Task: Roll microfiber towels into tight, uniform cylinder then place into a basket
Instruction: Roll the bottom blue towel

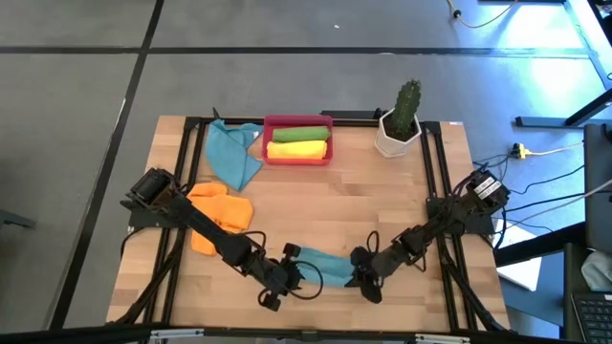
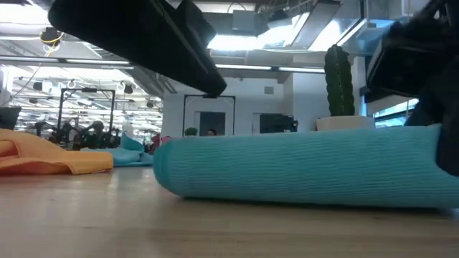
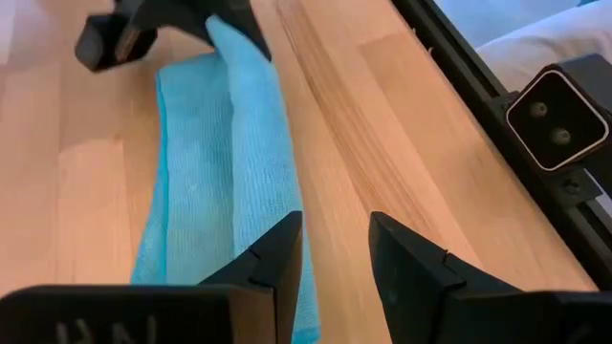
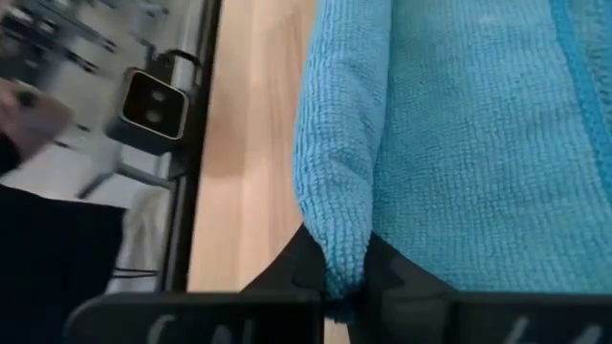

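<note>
Overhead, table-level, two close wrist views

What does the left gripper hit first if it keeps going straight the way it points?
Probably the right gripper. The left gripper is open and empty at one end of the folded teal towel, pointing along its edge toward the far end, where the right gripper pinches it. The towel lies between; depth is uncertain.

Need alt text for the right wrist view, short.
The right tool is shut on a fold of the teal towel, which fills most of the view. Beside it runs bare wooden table, with a small boxed camera at its edge.
</note>
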